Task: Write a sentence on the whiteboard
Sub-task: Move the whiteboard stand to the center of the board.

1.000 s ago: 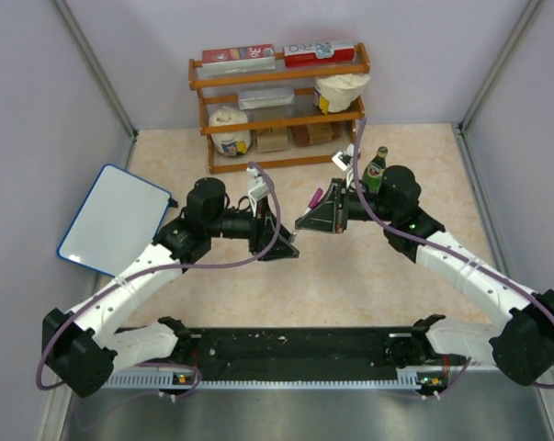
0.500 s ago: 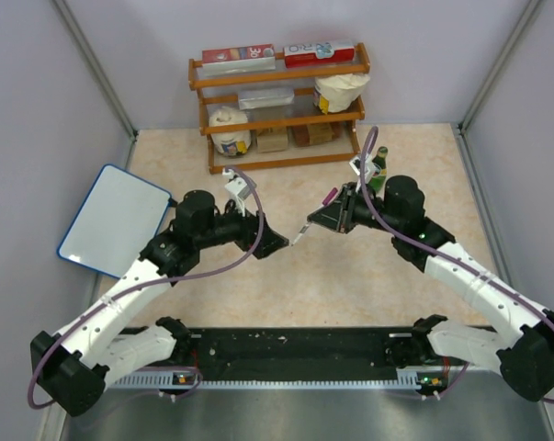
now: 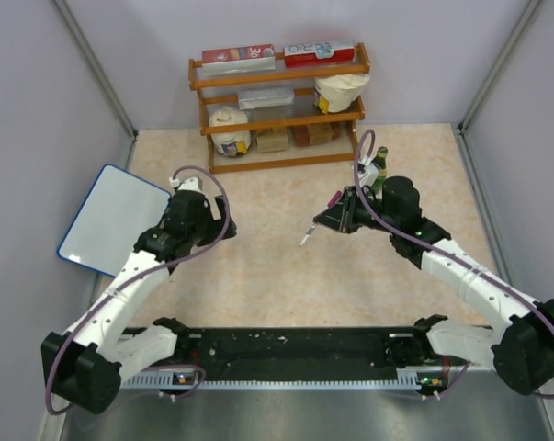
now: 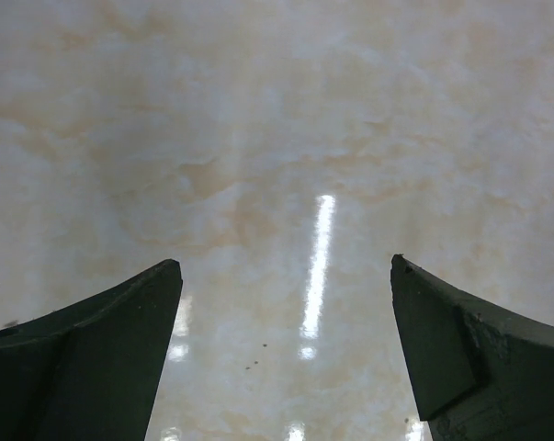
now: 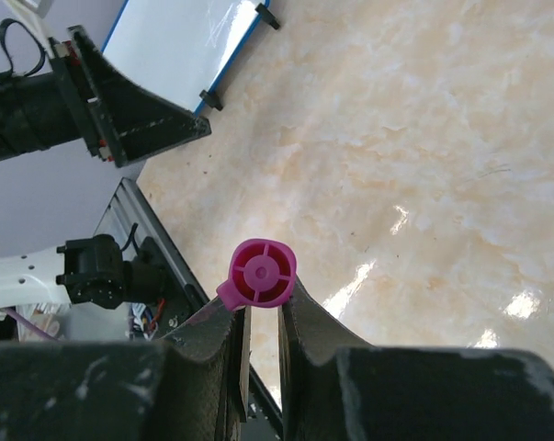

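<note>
A black metal rail (image 3: 295, 347) runs along the near edge of the table (image 3: 277, 276), whose top is glossy, beige and marbled, with streaks of reflected light. Both white arms rise from this rail.

The left gripper (image 4: 284, 265) hangs over bare tabletop with its dark, matte, wedge-shaped fingers (image 4: 102, 358) spread wide and nothing between them.

The right gripper (image 5: 263, 310) is clamped tight on a marker (image 5: 261, 273). The marker's round magenta end faces the wrist camera and shows a cross-shaped moulding. From above, the marker slants down and left from the jaws, with its pale tip well above the table near the middle.

The whiteboard (image 3: 111, 218) is at the table's left side against the left wall (image 3: 38, 165), well apart from the marker. It is a smooth white rectangle with rounded corners, a thin blue frame and small black feet. Whether it lies flat or leans cannot be told. The left arm's wrist sits just beside its right-hand corner. In the right wrist view the left gripper's black fingers cross in front of the board's near edge.

A green glass bottle (image 3: 378, 171) stands upright just behind the right arm's wrist, partly hidden by it and its purple cable (image 3: 361, 175).

At the back stands an orange-brown wooden rack (image 3: 278, 118) of three slatted shelves, with flat boxes (image 3: 238, 55) on top and a white tub (image 3: 230, 129) below.
</note>
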Motion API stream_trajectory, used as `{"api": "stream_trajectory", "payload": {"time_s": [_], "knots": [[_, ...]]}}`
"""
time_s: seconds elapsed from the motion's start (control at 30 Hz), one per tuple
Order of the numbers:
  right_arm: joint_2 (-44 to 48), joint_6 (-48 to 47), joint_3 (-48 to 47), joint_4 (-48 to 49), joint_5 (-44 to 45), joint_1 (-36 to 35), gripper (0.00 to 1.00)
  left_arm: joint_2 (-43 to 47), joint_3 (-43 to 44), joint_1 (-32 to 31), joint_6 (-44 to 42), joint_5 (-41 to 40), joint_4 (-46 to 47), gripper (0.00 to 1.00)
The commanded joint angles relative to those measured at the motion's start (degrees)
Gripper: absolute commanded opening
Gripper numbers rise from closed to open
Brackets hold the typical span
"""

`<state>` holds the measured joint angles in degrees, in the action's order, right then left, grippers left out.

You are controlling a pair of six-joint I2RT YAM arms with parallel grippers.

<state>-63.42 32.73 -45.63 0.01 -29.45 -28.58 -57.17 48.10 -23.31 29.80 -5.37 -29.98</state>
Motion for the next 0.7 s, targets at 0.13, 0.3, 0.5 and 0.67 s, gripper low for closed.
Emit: {"api": "stream_trajectory", "payload": {"time_s": [0.13,0.3,0.5,0.67], "knots": [[-3.02,-3.02,-0.25,2.45,-1.92,2.21,0.0,-7.77,2.08,9.42,14.92,-18.0,-11.32,0.94],[-4.69,-3.99,-0.87,2.89,-3.59,3.18,0.0,-13.84,5.07,13.9,22.47,-22.14,-16.59,0.82],[-5.93,-4.87,-1.04,2.89,-4.56,4.14,0.0,-18.24,6.31,18.91,25.92,-23.11,-17.31,0.7],[-6.63,-5.48,-0.61,3.15,-5.79,5.02,0.0,-20.44,6.4,22.87,26.8,-24.16,-17.84,0.63]]}}
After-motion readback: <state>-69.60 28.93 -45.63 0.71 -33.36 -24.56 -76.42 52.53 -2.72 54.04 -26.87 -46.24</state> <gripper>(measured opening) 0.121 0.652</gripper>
